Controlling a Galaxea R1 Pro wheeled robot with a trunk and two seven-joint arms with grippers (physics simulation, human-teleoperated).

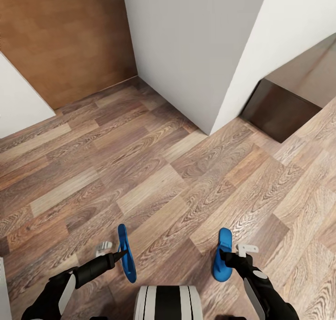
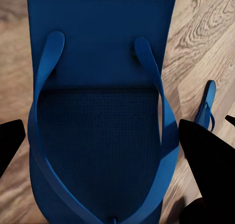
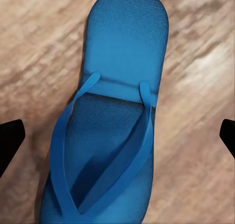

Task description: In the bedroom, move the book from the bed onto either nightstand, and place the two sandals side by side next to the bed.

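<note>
The wood-plank floor (image 1: 154, 170) stretches ahead to a white wall corner (image 1: 196, 53) with a dark cabinet (image 1: 280, 110) beyond it, so the robot seems to be in transit. The left arm carries one blue sandal: the left gripper (image 1: 122, 254) grips the left sandal (image 1: 127, 252) on edge, and the right gripper (image 1: 228, 259) is open above the right sandal (image 1: 222, 254) on the floor, likely so both arrive together at the bedside.
</note>
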